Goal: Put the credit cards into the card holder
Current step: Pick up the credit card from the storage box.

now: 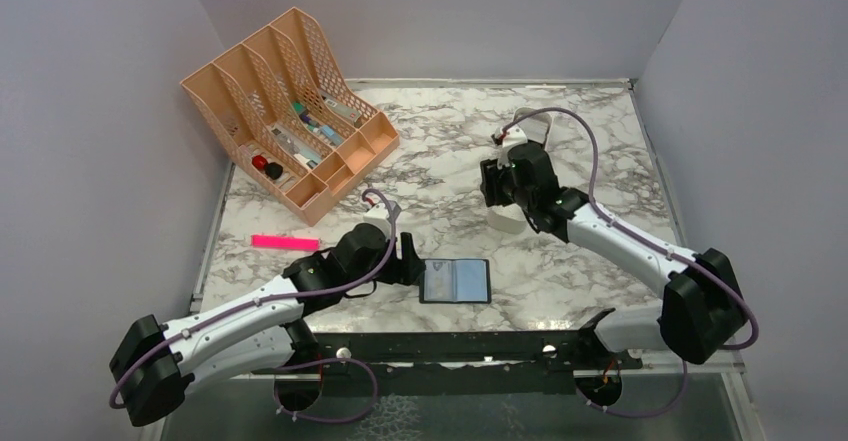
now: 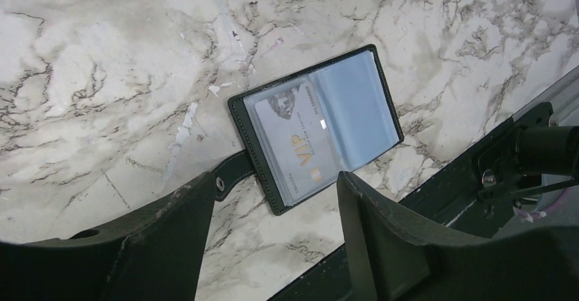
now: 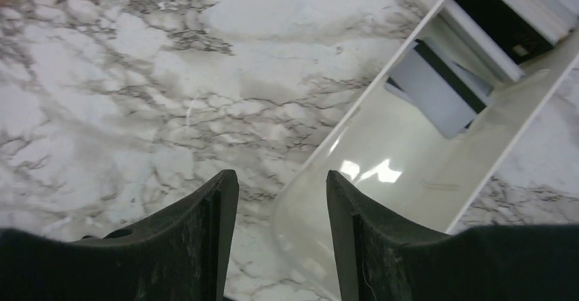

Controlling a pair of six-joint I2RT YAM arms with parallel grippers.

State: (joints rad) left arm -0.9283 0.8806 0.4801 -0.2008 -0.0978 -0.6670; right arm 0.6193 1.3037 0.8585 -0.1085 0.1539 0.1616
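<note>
Thin, stiff, probably slick credit cards [image 3: 437, 89] sit in a white tray [image 3: 410, 171]; the right gripper [image 3: 282, 178], wide and empty, would best pinch an exposed edge.

White, grey-veined marble tabletop [image 1: 440, 151] between 3 plain lilac walls [image 1: 450, 11] under even light

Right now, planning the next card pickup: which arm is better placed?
Right. The right fingers hover open at the white tray holding the credit cards; the left fingers sit by the card holder.

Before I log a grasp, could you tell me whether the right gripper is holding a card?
No, the right gripper is open and empty near the white tray holding the cards.
</note>
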